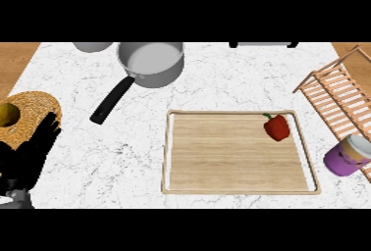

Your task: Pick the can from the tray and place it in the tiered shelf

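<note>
My left hand [27, 156] rests at the lower left of the frame, with its fingers loose and straight, pointing up by the basket [36, 110] and holding nothing. The can [349, 156] is off the tray [239, 191], at the right edge of the frame, at the low end of the wooden shelf [334, 93]. It leans, its long way running from lower left to upper right, pale top pointing upper right.
</note>
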